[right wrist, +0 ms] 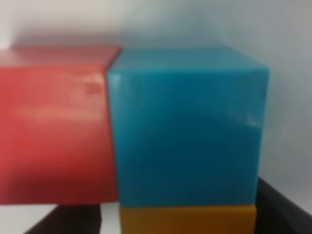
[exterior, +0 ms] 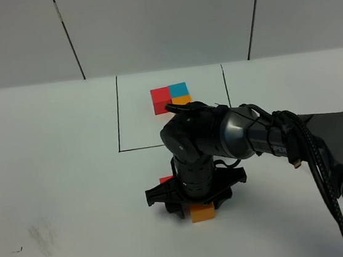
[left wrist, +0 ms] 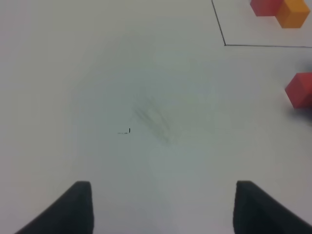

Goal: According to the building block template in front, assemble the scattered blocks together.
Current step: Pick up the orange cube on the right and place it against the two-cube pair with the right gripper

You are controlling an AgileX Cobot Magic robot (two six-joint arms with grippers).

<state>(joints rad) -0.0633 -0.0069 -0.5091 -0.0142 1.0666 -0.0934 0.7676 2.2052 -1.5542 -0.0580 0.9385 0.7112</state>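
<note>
The scattered blocks sit together on the white bench [exterior: 59, 178] just outside the black frame: a red cube [right wrist: 53, 126] touching a blue cube [right wrist: 187, 129], with an orange cube [exterior: 201, 212] against the blue one. The right gripper [exterior: 195, 203] stands directly over them; whether its jaws grip anything cannot be told. Inside the frame lies the building block template [exterior: 172, 97]. The left gripper [left wrist: 161, 207] hovers over bare bench, jaws spread.
</note>
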